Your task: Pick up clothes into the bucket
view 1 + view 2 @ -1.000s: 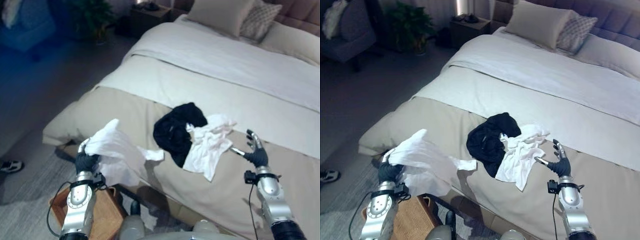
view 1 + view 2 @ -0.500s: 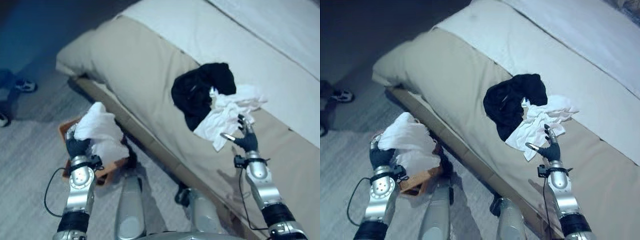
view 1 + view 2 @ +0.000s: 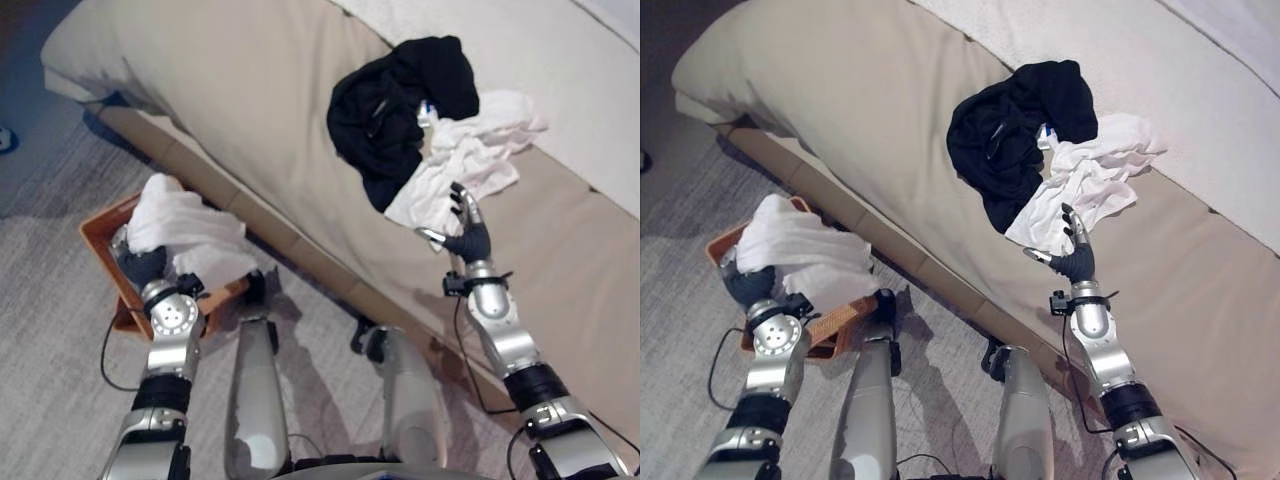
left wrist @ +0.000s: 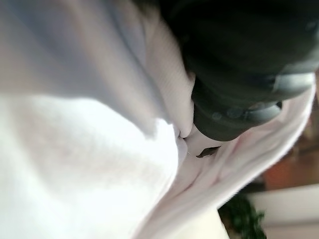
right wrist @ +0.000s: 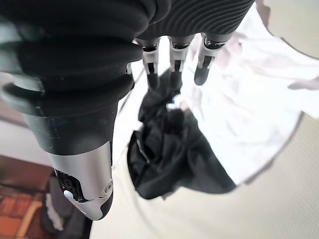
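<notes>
Left hand (image 3: pixel 140 266) is clamped on a white garment (image 3: pixel 180 228) right over the orange basket (image 3: pixel 105 222) on the floor. Right hand (image 3: pixel 466 238) hovers with fingers spread, just beside the black garment (image 3: pixel 395 100) and white clothes (image 3: pixel 468 150) piled on the bed (image 3: pixel 240 90)

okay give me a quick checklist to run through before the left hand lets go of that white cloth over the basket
1. White cloth held by the left hand: ok, fingers curled into it.
2. Cloth over the orange basket: ok, most of it drapes across the basket's opening.
3. Cloth fully inside the basket: not ok, it bulges above the rim.
4. Basket upright on the floor beside the bed: ok.
5. Right hand free for the next pick: ok, open, close to the white garment.
6. Clothes left on the bed: not ok, the black garment and white garment remain.
</notes>
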You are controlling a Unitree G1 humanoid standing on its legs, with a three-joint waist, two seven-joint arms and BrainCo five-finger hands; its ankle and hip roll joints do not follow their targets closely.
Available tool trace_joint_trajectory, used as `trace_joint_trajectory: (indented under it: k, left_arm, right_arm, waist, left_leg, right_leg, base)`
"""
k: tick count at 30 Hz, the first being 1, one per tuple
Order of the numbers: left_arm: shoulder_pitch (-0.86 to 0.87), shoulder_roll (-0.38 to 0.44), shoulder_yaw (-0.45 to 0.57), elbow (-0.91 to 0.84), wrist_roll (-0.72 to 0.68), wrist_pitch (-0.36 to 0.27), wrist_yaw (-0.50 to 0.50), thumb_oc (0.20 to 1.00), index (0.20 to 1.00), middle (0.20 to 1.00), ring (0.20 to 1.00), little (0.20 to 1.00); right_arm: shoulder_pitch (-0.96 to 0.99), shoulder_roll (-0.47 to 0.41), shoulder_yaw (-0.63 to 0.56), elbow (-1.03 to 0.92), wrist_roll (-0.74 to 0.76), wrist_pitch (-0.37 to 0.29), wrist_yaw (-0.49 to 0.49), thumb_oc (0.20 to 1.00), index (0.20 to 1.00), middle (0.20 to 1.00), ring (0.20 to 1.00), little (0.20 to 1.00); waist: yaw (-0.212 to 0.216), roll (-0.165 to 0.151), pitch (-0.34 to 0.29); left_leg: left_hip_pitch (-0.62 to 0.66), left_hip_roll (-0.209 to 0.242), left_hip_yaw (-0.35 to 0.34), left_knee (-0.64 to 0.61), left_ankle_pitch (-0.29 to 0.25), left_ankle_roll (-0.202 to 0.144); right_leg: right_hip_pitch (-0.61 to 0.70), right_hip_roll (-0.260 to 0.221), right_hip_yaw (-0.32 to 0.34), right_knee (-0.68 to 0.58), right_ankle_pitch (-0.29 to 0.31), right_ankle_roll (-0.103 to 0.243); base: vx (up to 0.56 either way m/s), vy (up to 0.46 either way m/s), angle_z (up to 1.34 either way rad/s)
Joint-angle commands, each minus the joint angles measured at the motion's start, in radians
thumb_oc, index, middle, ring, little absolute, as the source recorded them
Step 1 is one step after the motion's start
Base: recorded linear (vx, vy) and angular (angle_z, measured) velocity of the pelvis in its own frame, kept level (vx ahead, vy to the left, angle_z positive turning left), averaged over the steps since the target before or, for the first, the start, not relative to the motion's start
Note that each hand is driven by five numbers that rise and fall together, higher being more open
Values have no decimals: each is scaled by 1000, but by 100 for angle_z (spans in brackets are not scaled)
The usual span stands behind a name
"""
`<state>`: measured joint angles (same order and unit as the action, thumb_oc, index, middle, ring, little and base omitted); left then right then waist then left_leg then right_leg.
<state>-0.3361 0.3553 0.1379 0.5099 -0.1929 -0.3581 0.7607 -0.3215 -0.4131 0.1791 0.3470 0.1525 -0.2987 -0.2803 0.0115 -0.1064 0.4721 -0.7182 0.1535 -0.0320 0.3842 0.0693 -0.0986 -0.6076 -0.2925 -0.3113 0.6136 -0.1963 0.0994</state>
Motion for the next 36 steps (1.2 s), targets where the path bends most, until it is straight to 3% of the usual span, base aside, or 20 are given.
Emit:
trace_joint_trajectory:
  k: [1, 10, 11, 18, 29, 36]
  left_arm:
    - [16, 100, 65, -12, 48, -46, 105, 200, 200, 200, 200, 200]
    - [51, 154, 166, -149, 88, -57, 193, 200, 200, 200, 200, 200]
    - [84, 163, 216, -174, 110, -61, 227, 200, 200, 200, 200, 200]
    - [148, 163, 294, -137, 88, -59, 250, 200, 200, 200, 200, 200]
    - [74, 195, 207, -1, 7, -57, 161, 200, 200, 200, 200, 200]
    - [-18, 220, 128, 47, -61, -91, 86, 200, 200, 200, 200, 200]
  right_arm:
    - [15, 8, 4, -71, 47, -71, -32, 1000, 1000, 1000, 1000, 1000]
    - [67, 21, -13, -60, 77, -76, -32, 1000, 1000, 1000, 1000, 1000]
    - [91, 27, -26, -50, 88, -80, -28, 1000, 1000, 1000, 1000, 1000]
    - [130, 25, -36, -50, 104, -87, -6, 1000, 1000, 1000, 1000, 1000]
    - [118, 8, -31, -71, 116, -96, 2, 1000, 1000, 1000, 1000, 1000]
    - [79, 7, -33, -92, 129, -104, -12, 1000, 1000, 1000, 1000, 1000]
  waist:
    - [2, -50, -67]
    - [23, -82, -62]
    - [35, -90, -66]
    - [50, -99, -82]
    - [31, -109, -68]
    - [15, -118, -39]
  left_leg:
    - [-61, 44, -55, 149, -109, 6]
    - [-90, 26, -72, 153, -120, 15]
    - [-81, 24, -75, 141, -120, 16]
    - [-55, 24, -76, 123, -121, 17]
    - [-64, 28, -88, 114, -109, 15]
    - [-117, 27, -103, 129, -103, 16]
  right_leg:
    - [-28, -30, -15, -70, 137, 59]
    - [-18, -36, -50, -93, 148, 74]
    - [-3, -34, -60, -108, 149, 75]
    - [32, -22, -68, -138, 159, 76]
    - [20, -8, -70, -130, 155, 71]
    - [-29, -6, -69, -106, 149, 70]
  base:
    - [-7, 28, 10]
    - [28, -4, 14]
    - [44, -16, 7]
    - [31, -8, -1]
    - [-4, -5, 0]
    - [-10, -8, 3]
